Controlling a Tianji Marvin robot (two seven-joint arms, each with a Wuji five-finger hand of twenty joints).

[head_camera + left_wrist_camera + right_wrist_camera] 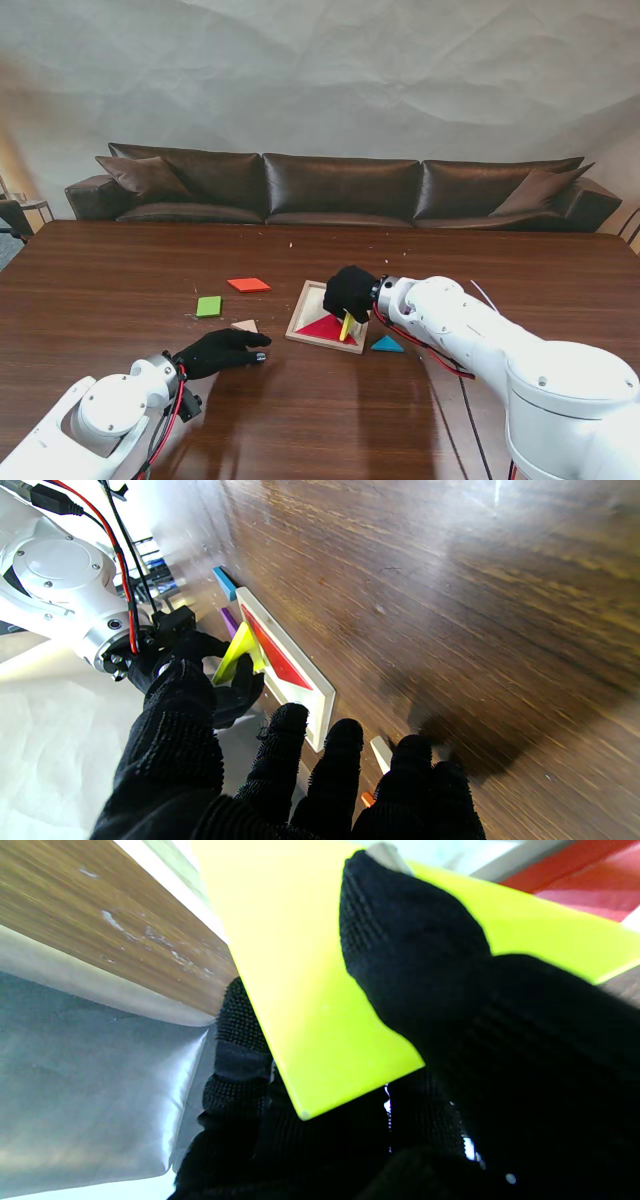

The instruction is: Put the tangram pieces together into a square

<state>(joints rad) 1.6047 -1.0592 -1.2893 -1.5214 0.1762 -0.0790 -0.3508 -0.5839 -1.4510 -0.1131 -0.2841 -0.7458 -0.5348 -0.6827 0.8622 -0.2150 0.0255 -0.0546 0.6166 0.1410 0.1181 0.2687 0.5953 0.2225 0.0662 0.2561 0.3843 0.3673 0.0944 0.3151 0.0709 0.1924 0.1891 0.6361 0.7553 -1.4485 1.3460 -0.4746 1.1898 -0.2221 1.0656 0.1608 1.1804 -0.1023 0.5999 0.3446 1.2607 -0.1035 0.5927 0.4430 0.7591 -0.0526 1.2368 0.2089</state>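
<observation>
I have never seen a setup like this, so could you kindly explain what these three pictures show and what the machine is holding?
It is a two-armed robot with black-gloved five-finger hands. One picture looks down from its stand; the other two come from cameras on each wrist, shown upside down. On the wooden table sits a square tray with a red triangle inside. The right hand holds a yellow piece over the tray. Loose around it lie orange, green, blue and pale pieces. The left hand rests open near the pale piece.
</observation>
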